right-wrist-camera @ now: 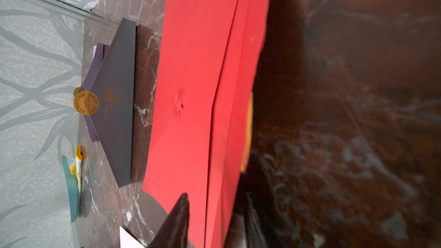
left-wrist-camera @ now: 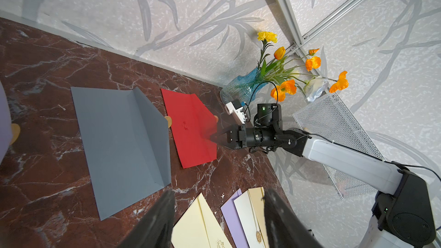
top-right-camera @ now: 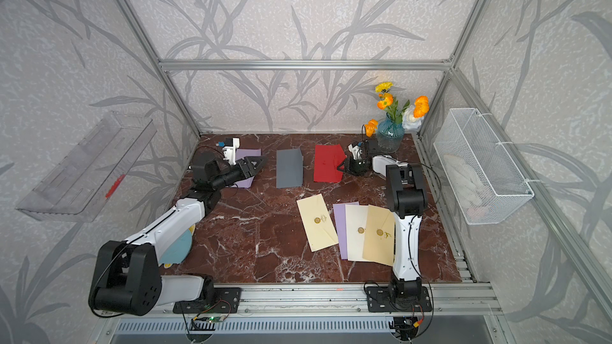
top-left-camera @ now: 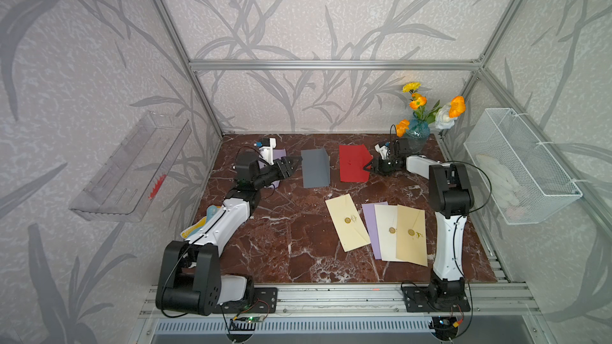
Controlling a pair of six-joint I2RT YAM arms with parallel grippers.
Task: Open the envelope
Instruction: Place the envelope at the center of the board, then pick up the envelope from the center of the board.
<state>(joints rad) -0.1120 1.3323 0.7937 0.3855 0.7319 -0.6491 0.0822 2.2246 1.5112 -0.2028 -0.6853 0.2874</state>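
The red envelope (top-left-camera: pixel 352 163) lies flat on the counter (top-left-camera: pixel 281 226) at about one o'clock from its middle. The grey envelope (top-left-camera: pixel 314 168) is just beside it at its nine o'clock and the vase (top-left-camera: pixel 418 134) is near its two o'clock. Its flap (right-wrist-camera: pixel 238 67) is folded out toward three o'clock, with the gold seal (right-wrist-camera: pixel 247 134) showing at the tip, so the opening looks done or nearly so. The right claw (top-left-camera: pixel 367 166) sits at that tip with its jaws part open. In the right wrist view the flap's edge runs between the fingers (right-wrist-camera: pixel 177 220) with a gap beside it — I judge it straddled, not pinched. The left claw (top-left-camera: pixel 297 161), at the grey envelope's nine o'clock, stands open and holds nothing. The envelope is thin and light, limp along the fold, and likely to skate on the polished stone if pulled from one side only. The flap's point next to the seal is the place to take hold — a shallow bite and a low pull, since a hard tug by the sticker could tear the paper.
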